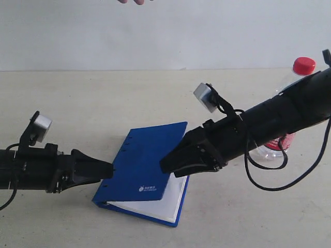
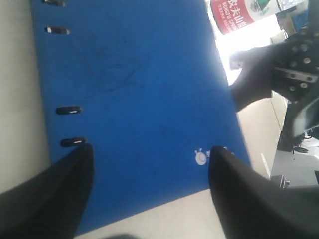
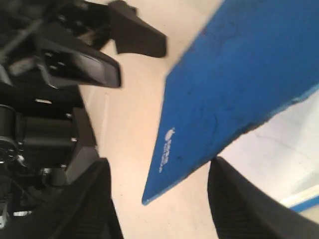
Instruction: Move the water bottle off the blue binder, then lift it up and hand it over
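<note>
The blue binder lies in the middle of the table, with its cover raised on the right so the white pages show. The water bottle stands upright on the table at the far right, off the binder and mostly hidden behind my right arm; its red-and-white label shows past the binder. My left gripper is open at the spine edge, its fingers spread over the cover. My right gripper is open at the cover's free edge, the cover's corner between its fingers.
A person's fingertips show at the top edge of the exterior view. A black cable loops down from my right arm onto the table. The beige tabletop runs back to a pale wall.
</note>
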Motion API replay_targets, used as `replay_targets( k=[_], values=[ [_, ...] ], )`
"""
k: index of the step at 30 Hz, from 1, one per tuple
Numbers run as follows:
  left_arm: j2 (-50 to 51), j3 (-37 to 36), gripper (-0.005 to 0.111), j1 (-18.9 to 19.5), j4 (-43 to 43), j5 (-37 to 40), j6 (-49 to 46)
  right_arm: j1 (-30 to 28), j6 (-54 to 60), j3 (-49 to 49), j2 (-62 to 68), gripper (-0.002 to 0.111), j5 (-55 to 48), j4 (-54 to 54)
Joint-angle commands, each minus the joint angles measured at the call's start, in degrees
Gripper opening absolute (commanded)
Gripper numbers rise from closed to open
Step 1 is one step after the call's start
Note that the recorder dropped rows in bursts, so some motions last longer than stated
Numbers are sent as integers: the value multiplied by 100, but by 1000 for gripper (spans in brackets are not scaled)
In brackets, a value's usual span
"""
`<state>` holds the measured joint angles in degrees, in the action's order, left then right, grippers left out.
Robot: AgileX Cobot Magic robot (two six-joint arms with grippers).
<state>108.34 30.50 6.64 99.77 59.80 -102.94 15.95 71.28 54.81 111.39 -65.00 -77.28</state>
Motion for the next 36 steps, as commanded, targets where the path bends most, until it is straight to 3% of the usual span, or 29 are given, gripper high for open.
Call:
replay_targets(
  k=[1,9,18,30,31,33,35,36],
  values=[
    [1,19,61,6,17,-3,-121,-2,175,17,-1,51,38,-249],
    [1,19,61,6,17,-3,-160,-2,444,17,11,51,441,-1047],
    [1,19,61,6,17,-3,-160,8,393,17,11,51,1067,-1164],
    [1,19,61,6,17,9,-160,141,666,17,780,50,647,-2014],
    [1,19,61,6,17,9,-160,141,677,17,784,48,658,-2014],
    [1,19,61,6,17,-4,-160,141,664,17,784,31,942,-2014],
    [1,41,61,6,17,-55,-244,141,744,17,784,1,1208,-2014],
    [1,68,61,6,17,-137,-271,141,821,17,784,0,1247,-2014]
  ],
)
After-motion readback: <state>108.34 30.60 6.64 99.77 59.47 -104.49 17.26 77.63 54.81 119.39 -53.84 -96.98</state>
